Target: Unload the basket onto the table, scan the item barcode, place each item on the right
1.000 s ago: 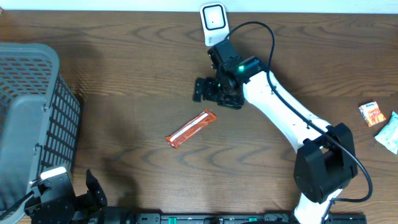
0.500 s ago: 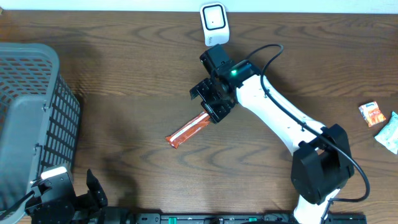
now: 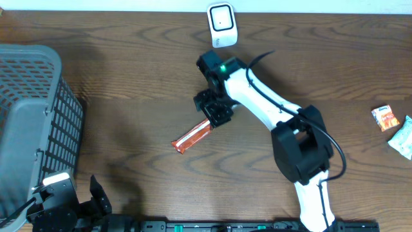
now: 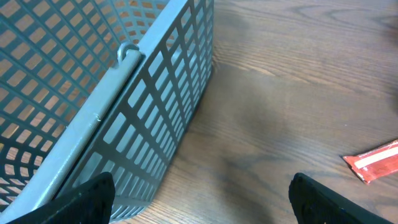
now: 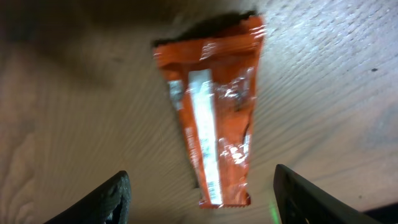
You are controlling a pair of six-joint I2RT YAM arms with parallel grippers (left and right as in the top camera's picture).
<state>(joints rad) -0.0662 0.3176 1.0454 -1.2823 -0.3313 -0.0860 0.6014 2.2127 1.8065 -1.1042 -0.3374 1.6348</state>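
Note:
An orange snack bar wrapper (image 3: 192, 136) with a white stripe lies flat on the wooden table. My right gripper (image 3: 214, 113) hovers over its upper right end, jaws open on either side of the bar (image 5: 214, 130) without touching it. A small barcode shows on the white stripe near the bar's end in the right wrist view. The white scanner (image 3: 221, 24) stands at the table's far edge. My left gripper (image 3: 96, 196) rests open at the near left edge, and the bar's end (image 4: 373, 163) shows at the right of its view.
A grey mesh basket (image 3: 29, 122) fills the left side, close to the left gripper (image 4: 199, 205). Small snack packets (image 3: 385, 117) lie at the far right edge.
My right arm has swung left and toward the near side, from beside the scanner down over the bar's end. Its jaws have narrowed a little. The left arm has not moved.

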